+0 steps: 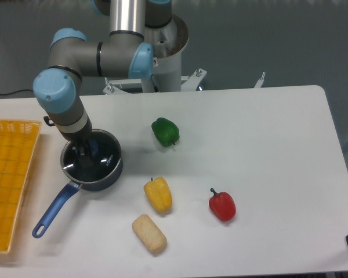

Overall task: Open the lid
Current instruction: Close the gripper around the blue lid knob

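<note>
The single fixed camera looks down on a white tabletop point(267, 150). Near its left edge stands a dark blue saucepan point(93, 168), its long blue handle point(52, 211) pointing toward the front-left corner. The lid point(101, 157) sits on the saucepan, clear glass with reflections showing. The arm reaches down over it, and the pincer point(86, 152) is at the blue knob point(93, 149) in the lid's centre; whether it is clenched on the knob cannot be told.

A yellow basket point(8, 174) lies at the left edge. A green pepper point(165, 131) lies near the middle, a yellow pepper point(158, 194) and a bread roll point(149, 233) toward the front edge, a red pepper point(222, 205) beside them to the right.
</note>
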